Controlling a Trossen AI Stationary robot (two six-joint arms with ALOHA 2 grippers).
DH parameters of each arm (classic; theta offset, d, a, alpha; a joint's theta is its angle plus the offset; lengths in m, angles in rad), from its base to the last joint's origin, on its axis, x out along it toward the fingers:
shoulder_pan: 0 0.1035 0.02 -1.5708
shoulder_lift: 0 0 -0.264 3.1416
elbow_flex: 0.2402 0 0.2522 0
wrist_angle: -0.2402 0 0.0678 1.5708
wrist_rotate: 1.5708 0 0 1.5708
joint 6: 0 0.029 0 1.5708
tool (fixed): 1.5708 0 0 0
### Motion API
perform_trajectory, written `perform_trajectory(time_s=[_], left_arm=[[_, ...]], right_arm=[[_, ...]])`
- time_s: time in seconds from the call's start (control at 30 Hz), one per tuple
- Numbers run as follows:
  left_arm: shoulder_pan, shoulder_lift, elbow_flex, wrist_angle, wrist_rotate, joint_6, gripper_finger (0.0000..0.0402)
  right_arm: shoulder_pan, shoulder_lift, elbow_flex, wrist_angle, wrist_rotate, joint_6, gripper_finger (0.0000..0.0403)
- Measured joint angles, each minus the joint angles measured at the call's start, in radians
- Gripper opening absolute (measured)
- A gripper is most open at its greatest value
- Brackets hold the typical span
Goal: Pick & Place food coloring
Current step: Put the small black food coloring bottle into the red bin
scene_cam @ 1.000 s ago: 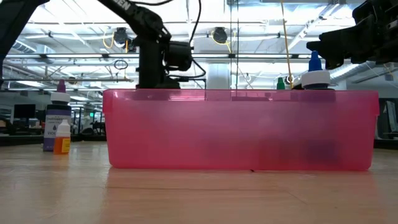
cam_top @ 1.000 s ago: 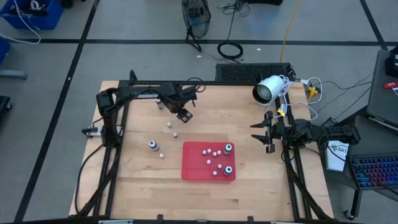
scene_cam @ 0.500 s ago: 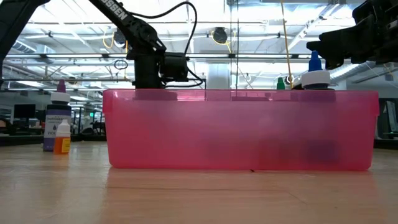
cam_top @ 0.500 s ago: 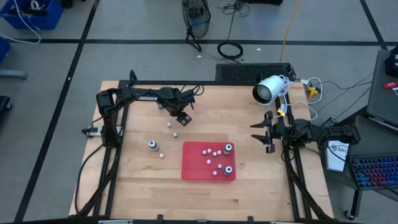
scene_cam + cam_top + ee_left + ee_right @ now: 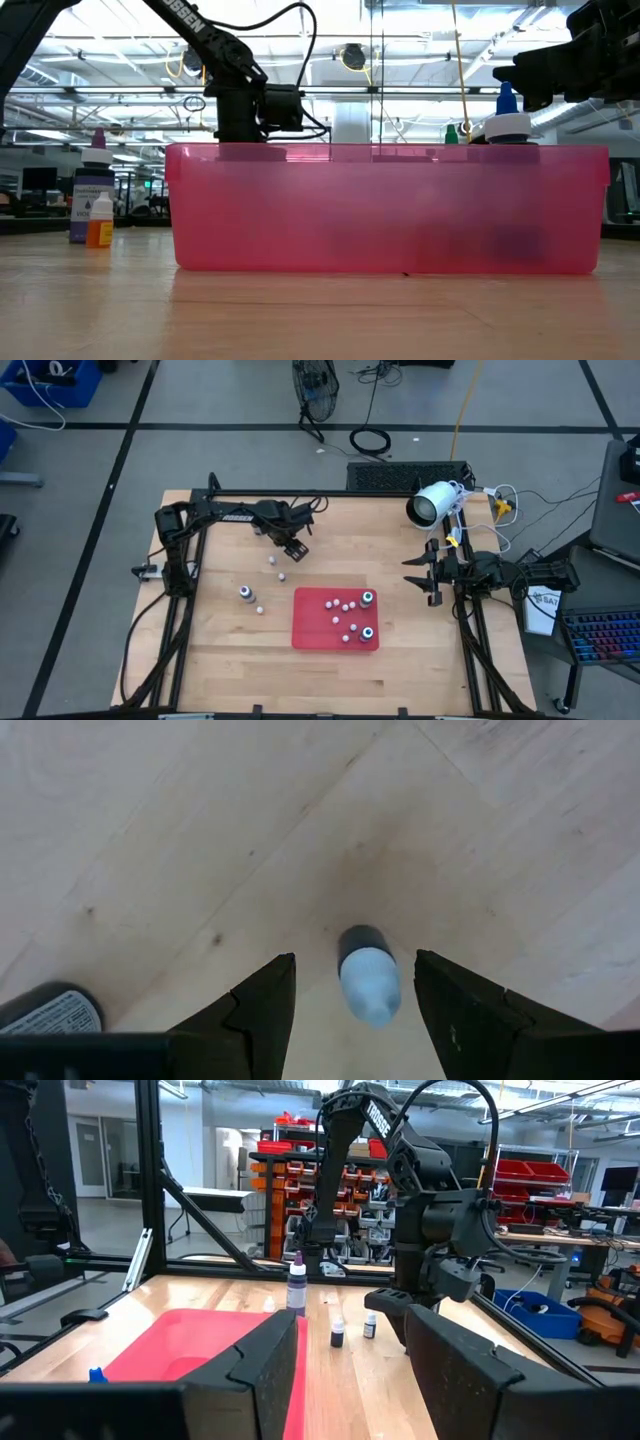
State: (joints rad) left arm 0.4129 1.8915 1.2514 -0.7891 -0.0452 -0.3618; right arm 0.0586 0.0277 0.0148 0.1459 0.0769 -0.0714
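Observation:
A small bottle with a pale cap (image 5: 368,982) stands upright on the wood table. My left gripper (image 5: 355,995) is open above it, one finger on each side, touching nothing; the high view shows this gripper (image 5: 293,545) a little left of the table's middle. Two small whitish bottles (image 5: 271,560) (image 5: 283,575) stand close to it. A dark bottle (image 5: 245,593) and a small one (image 5: 259,608) stand nearer. The red tray (image 5: 310,632) holds two dark bottles (image 5: 367,597) (image 5: 367,632) and several small whitish ones. My right gripper (image 5: 432,575) waits open at the table's right.
Another dark bottle's label (image 5: 50,1010) shows close beside my left fingers. The low view is filled by the red tray's wall (image 5: 390,210), with a tall purple-capped bottle (image 5: 92,195) and a small orange one (image 5: 99,222) to its side. Bare wood lies along the table's near edge.
My left gripper has moved a little down over the small bottle, then kept still for the last half second. The bottles and the tray have stayed where they were.

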Motion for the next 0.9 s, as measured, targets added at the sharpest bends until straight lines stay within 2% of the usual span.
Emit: perform_trajectory(time_s=[0.1, 0.17, 0.4, 0.63, 0.83, 0.9], left_arm=[[0.000, 0.000, 0.000, 0.000, 0.000, 0.001, 0.0199], [0.000, 0.000, 0.000, 0.000, 0.000, 0.006, 0.0180], [0.000, 0.000, 0.000, 0.001, -0.001, 0.055, 0.0062], [-0.045, -0.068, 0.000, -0.007, -0.007, 0.115, 0.0060], [-0.185, -0.214, 0.007, -0.011, -0.011, 0.117, 0.0060], [-0.249, -0.244, 0.033, -0.035, -0.043, 0.118, 0.0060]], right_arm=[[0.000, 0.000, 0.000, 0.000, 0.000, 0.000, 0.0174], [0.000, 0.000, 0.000, 0.000, 0.000, 0.000, 0.0175], [0.000, 0.000, 0.000, 0.000, 0.000, 0.000, 0.0176], [0.000, 0.000, 0.000, 0.000, 0.000, 0.000, 0.0176], [0.000, 0.000, 0.000, 0.000, 0.000, 0.000, 0.0176], [0.000, 0.000, 0.000, 0.000, 0.000, 0.000, 0.0175]])
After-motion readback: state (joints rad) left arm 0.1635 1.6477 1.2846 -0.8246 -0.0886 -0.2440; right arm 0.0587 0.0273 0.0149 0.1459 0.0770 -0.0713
